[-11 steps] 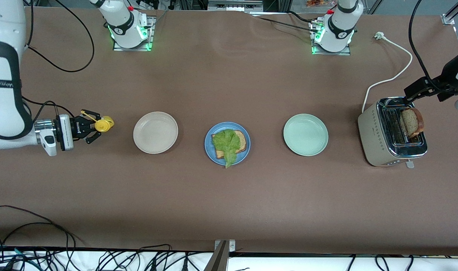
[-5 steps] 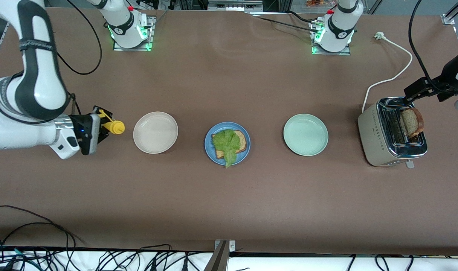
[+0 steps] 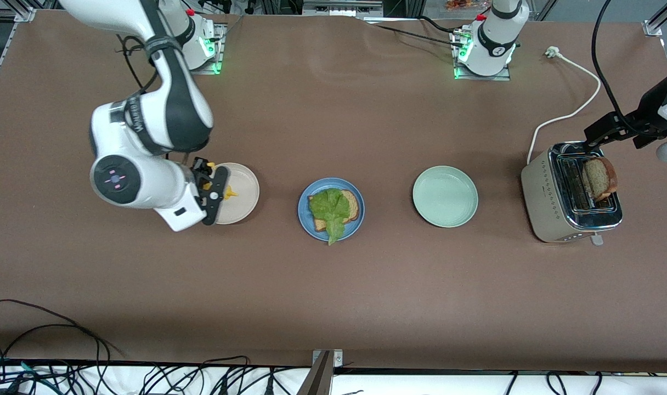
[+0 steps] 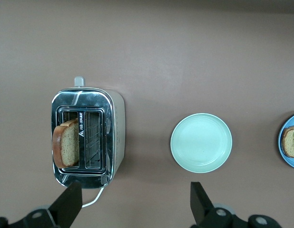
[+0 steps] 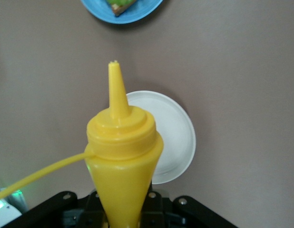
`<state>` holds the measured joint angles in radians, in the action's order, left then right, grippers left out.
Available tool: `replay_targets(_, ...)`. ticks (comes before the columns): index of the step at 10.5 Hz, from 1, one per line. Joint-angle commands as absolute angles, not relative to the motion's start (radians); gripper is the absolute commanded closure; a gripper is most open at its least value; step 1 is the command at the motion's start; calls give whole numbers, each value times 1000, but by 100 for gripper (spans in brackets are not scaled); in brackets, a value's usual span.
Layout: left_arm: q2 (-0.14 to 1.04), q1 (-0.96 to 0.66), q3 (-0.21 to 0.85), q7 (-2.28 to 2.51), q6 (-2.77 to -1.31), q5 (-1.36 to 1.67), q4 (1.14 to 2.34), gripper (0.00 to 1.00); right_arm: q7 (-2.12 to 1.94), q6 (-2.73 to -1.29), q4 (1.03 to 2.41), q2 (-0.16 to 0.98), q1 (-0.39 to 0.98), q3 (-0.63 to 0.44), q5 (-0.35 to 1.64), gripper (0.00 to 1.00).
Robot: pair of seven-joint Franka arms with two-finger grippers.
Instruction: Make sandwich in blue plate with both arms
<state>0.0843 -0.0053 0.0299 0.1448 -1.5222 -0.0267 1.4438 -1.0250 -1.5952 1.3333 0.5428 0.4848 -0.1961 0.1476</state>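
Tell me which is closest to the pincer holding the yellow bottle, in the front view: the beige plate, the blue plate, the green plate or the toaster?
1. Beige plate, right under the right pincer.
2. Blue plate, mid-table.
3. Green plate, toward the left arm's end.
4. Toaster, at that end.

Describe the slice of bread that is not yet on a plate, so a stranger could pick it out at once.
Start at the beige and chrome toaster, which stands at the left arm's end of the table, beside the pale green plate. The bread slice stands upright in one of its two slots, poking out of the top. Unlike the slice on the blue plate, it is bare, with no lettuce on it.
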Motion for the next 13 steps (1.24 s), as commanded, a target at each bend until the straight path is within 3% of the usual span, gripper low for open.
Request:
replay_targets(1, 80, -3, 28, 147, -1528, -14, 1442, 0, -934, -1634, 1262, 560, 593, -204, -7, 84)
replay_targets(6, 80, -2, 29, 147, -1528, -14, 1442, 0, -836, -1800, 1258, 669, 756, -204, -251, 83)
replay_targets(9, 80, -2, 29, 147, -1526, -14, 1442, 0, -659, -1812, 1258, 741, 869, -203, -515, 83)
replay_targets(13, 80, -2, 29, 147, -1526, -14, 1442, 0, -595, -1813, 1259, 779, 936, -203, -597, 84)
